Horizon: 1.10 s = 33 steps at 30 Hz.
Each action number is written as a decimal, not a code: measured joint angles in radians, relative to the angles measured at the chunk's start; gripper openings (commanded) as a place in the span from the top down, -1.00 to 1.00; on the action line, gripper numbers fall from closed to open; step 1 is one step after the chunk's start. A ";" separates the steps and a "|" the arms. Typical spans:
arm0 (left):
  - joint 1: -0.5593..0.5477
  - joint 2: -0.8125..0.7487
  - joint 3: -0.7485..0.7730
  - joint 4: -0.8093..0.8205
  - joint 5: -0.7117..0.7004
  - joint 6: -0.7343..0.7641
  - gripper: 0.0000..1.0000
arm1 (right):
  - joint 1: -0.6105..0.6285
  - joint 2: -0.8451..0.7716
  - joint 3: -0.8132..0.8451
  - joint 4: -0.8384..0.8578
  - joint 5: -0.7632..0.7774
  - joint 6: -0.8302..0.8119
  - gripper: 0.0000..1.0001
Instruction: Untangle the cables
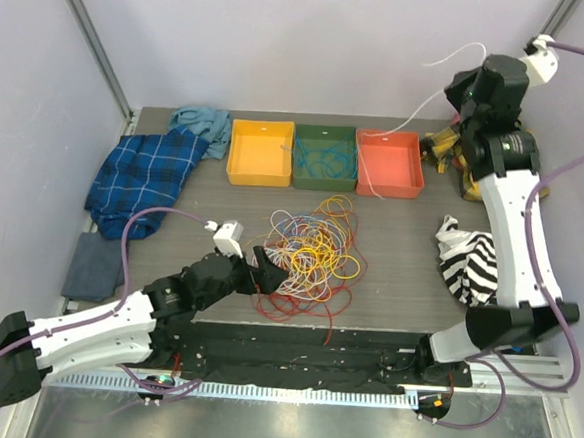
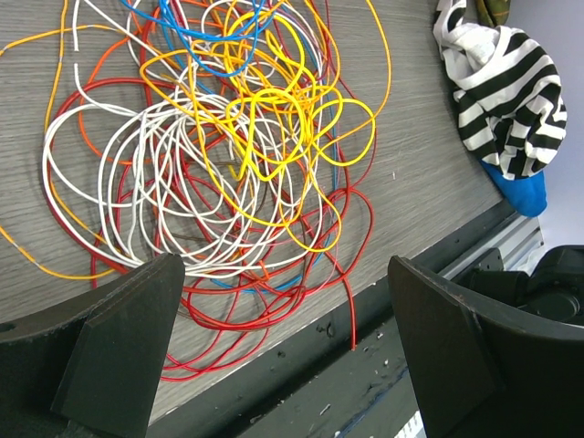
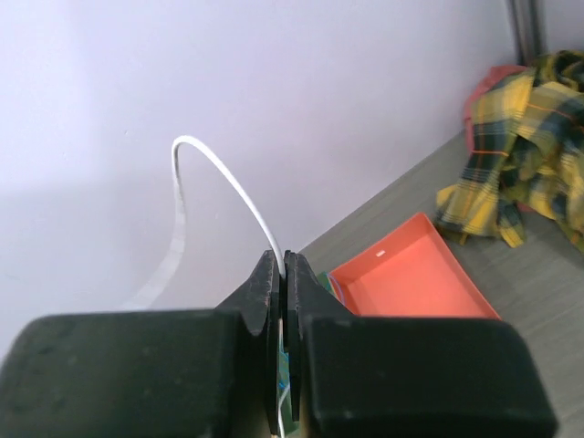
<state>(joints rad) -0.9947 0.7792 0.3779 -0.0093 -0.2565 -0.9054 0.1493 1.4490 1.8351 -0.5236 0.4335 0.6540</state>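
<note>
On the grey wood-grain table (image 1: 401,242), the far left holds soft crumpled fabric: a blue plaid cloth (image 1: 145,174), a flat grey cloth (image 1: 93,265) at the near edge, and a teal cloth (image 1: 203,125) bunched at the back. The left gripper (image 2: 285,274) spreads its matte black wedge-shaped fingers (image 2: 128,342) wide over the near side of the heap and holds nothing. The cables (image 2: 219,137) lie mid-table as a loose nest of thin glossy loops: white coils to the left, yellow rings at the centre, red strands round the near rim, with some orange and blue. One red end reaches the table's front edge. Along the back stand three shallow square plastic bins side by side. The yellow-orange bin (image 1: 260,154) comes first, then the green bin (image 1: 324,157) with thin blue-green cable loops in it, then the smooth red-orange bin (image 1: 389,164). A white cable (image 3: 228,182) arcs stiffly up from the right gripper (image 3: 283,283), whose jaws are pressed together on it high above the back right corner. The cable's other end trails down past the red-orange bin's left wall. At the right lie a rumpled yellow plaid cloth (image 3: 529,155) and a black-and-white striped cloth (image 2: 502,91).
</note>
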 measured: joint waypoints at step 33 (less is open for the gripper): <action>0.000 -0.069 0.002 -0.042 -0.057 0.053 -0.99 | -0.016 0.439 0.512 0.034 -0.032 -0.013 0.99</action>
<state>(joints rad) -0.9947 0.7105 0.3794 -0.0517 -0.3134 -0.8520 0.1333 1.8877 2.3470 -0.4900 0.4011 0.6411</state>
